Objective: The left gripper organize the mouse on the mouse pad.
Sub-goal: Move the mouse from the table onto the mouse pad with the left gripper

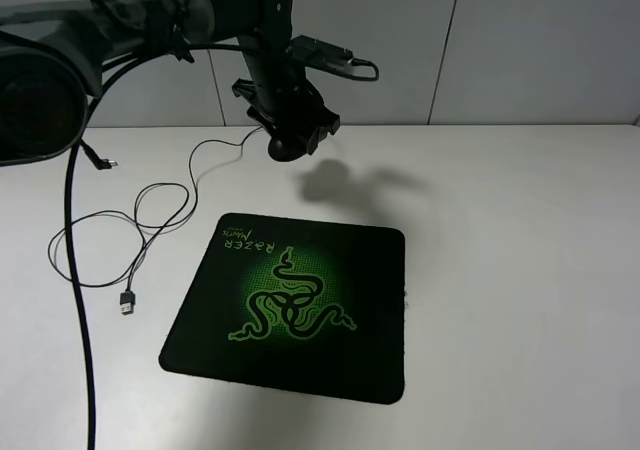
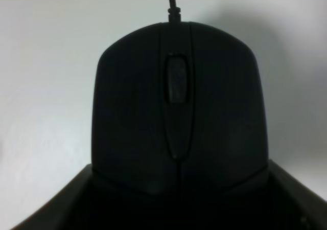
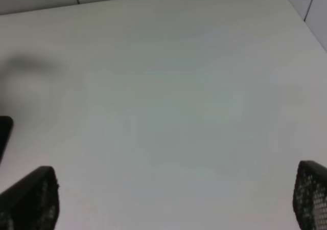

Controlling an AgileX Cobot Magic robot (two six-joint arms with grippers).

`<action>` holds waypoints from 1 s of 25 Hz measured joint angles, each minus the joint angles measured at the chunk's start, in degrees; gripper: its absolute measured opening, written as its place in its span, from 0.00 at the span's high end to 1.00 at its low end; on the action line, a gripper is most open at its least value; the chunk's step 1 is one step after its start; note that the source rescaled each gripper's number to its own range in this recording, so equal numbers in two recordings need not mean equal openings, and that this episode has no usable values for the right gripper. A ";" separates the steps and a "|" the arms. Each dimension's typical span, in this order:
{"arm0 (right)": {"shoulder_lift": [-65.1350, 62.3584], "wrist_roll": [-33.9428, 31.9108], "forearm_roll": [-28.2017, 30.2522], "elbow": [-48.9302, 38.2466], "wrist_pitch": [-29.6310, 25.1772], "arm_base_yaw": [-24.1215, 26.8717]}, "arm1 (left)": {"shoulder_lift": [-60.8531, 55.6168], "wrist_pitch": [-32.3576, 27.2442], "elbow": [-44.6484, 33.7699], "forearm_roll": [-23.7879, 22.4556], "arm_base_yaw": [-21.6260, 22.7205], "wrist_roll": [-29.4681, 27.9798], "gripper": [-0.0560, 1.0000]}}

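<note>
My left gripper (image 1: 292,130) hangs in the air behind the far edge of the mouse pad (image 1: 372,300), shut on the black mouse (image 1: 286,149). The left wrist view is filled by the mouse (image 2: 179,117), scroll wheel up, with dark fingers (image 2: 48,212) at both of its sides. Its thin cable (image 1: 160,205) drops to the table at the left, loops, and ends in a USB plug (image 1: 128,303). The pad lies flat with its green snake emblem (image 1: 290,305) showing and nothing on it. My right gripper (image 3: 173,199) is open over bare white table.
The white table (image 1: 520,230) runs wide to the right of the pad. The mouse and arm cast a shadow (image 1: 345,182) just beyond the pad. A grey panelled wall (image 1: 520,40) closes the back. A thick black arm cable (image 1: 78,300) hangs at the left.
</note>
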State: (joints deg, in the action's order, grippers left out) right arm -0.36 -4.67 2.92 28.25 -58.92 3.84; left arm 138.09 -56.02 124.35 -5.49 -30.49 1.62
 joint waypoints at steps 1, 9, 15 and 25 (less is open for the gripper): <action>0.00 0.00 0.00 0.00 0.00 0.00 | -0.44 -1.09 0.00 0.36 0.00 0.00 0.94; 0.00 0.00 0.00 0.00 0.00 0.00 | -2.90 -11.42 0.18 6.59 -0.06 0.00 0.95; 0.00 0.00 0.00 0.00 0.00 0.00 | -3.63 -11.41 0.47 7.58 -2.26 0.00 0.94; 0.00 0.00 0.00 0.00 0.00 0.00 | -4.77 -11.36 -3.09 7.92 -9.27 -0.16 0.94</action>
State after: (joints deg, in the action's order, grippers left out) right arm -0.36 -4.67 2.92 28.25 -58.92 3.84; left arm 133.32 -67.38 121.27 2.43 -39.76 1.46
